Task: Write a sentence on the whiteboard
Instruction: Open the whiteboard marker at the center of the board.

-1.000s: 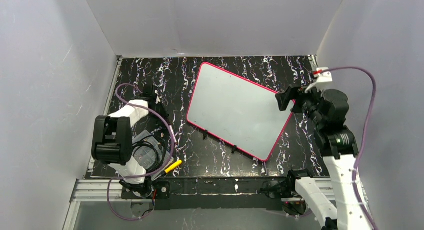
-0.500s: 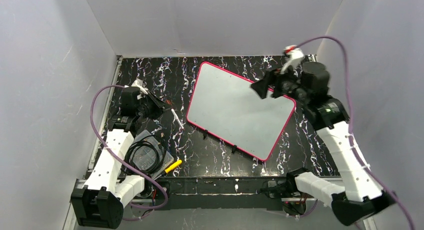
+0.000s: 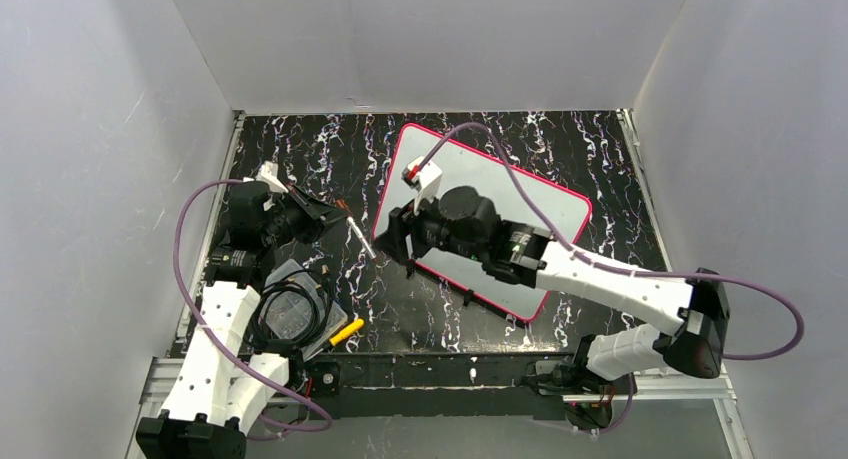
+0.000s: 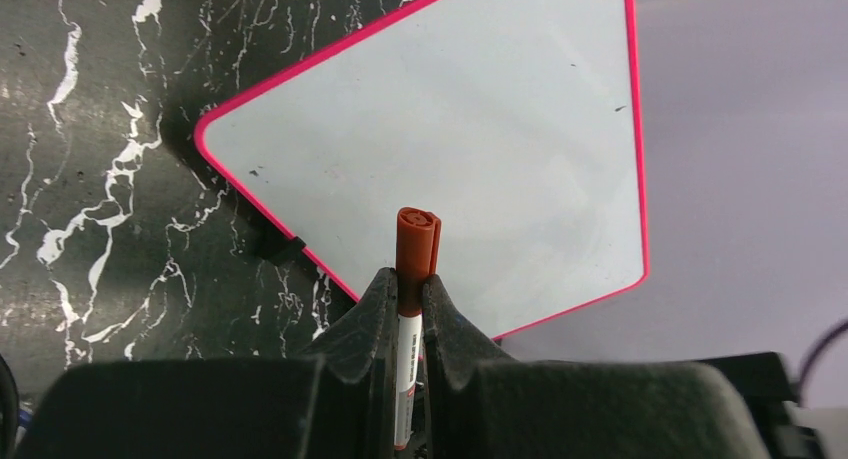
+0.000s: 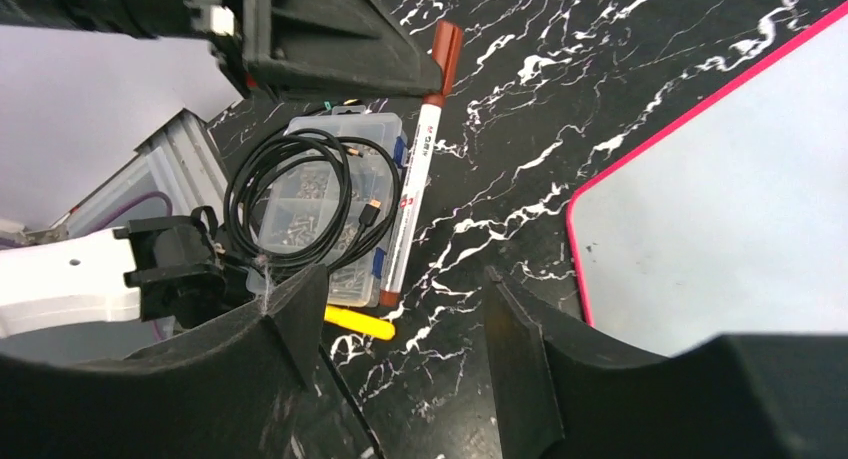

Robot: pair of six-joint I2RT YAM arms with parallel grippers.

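Observation:
The whiteboard (image 3: pixel 560 211) lies tilted on the black marbled table, pink-framed; its face (image 4: pixel 470 149) is blank and no sentence is in view. My left gripper (image 3: pixel 333 217) is shut on a marker (image 3: pixel 360 236) near its reddish-brown cap (image 4: pixel 416 241), the jaws (image 4: pixel 408 284) pressed against both sides. The white barrel (image 5: pixel 415 169) slants down toward the table. My right arm reaches across the board, and its gripper (image 3: pixel 393 241) hovers over the board's left corner. That gripper (image 5: pixel 400 309) is open and holds nothing, with the marker's lower end just beyond its fingertips.
A clear parts box with a coiled black cable (image 3: pixel 290 314) on it sits near the left arm's base (image 5: pixel 330 194). A yellow piece (image 3: pixel 347 331) lies beside it. Two black clips (image 3: pixel 412 271) stick out from the board's near edge. Grey walls enclose the table.
My right arm swung from the board's right side across it to the marker, its jaws narrowing. The left arm unfolded and now holds the marker up near the board's left corner.

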